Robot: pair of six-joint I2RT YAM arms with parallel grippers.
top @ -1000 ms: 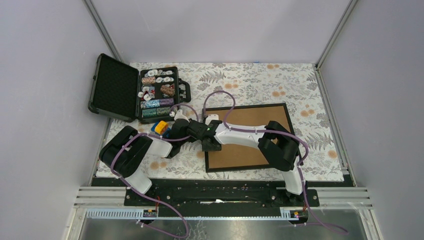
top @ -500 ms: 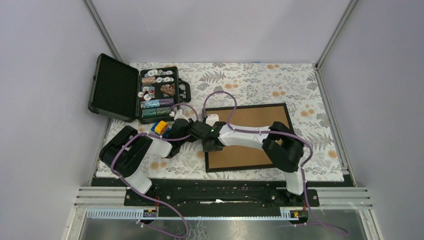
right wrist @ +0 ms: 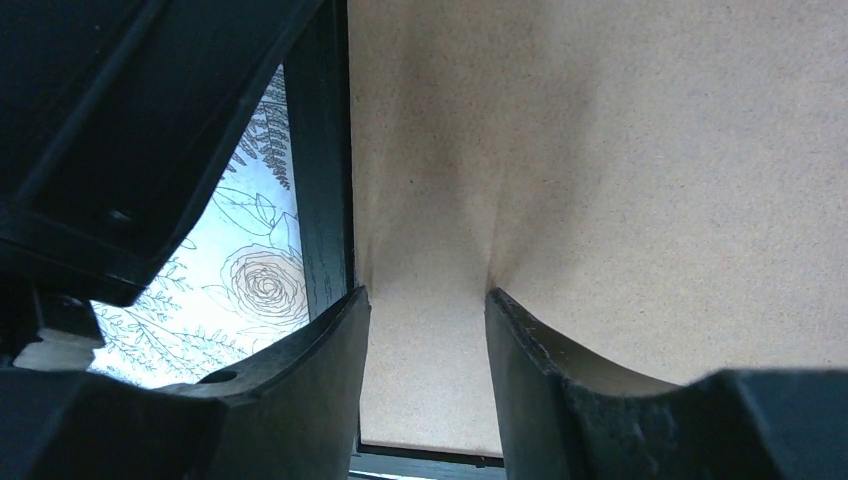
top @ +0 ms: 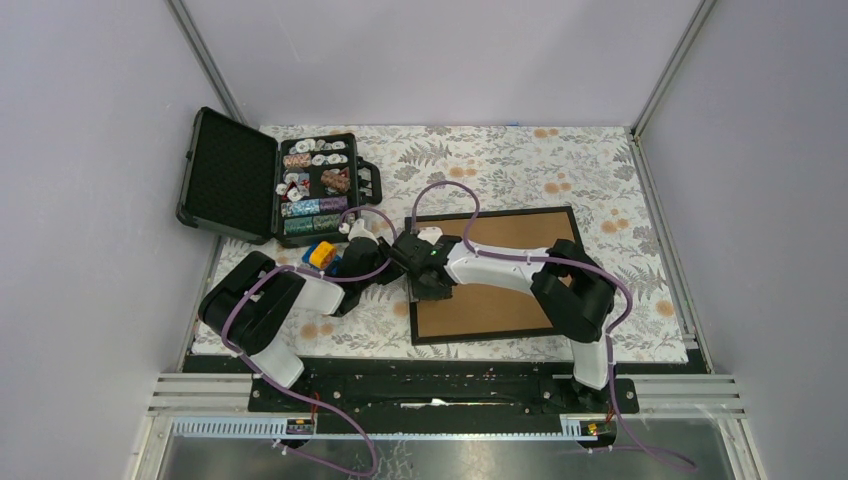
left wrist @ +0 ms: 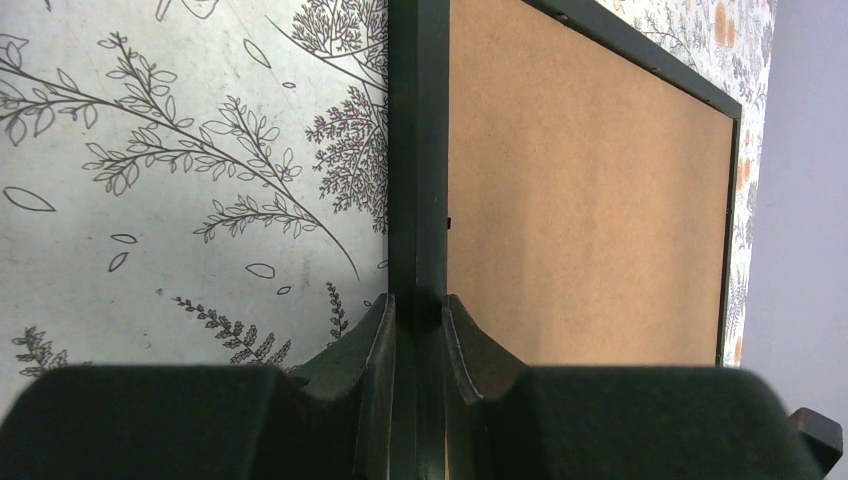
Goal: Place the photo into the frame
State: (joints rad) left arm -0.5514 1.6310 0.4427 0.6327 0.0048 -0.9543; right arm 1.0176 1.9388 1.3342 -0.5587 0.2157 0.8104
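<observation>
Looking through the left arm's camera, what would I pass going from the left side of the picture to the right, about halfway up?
Flowery tablecloth → frame, black moulding first, then its brown back board → thin strip of tablecloth again → grey wall.

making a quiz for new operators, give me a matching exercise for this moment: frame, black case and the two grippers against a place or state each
Things:
1. frame
2. black case
3. left gripper
4. right gripper

Places or states:
a. lid open, far left
b. open over the brown back
c. lying back up, centre right
d. pinching the black edge

Pairs: 1-c, 2-a, 3-d, 4-b
</observation>
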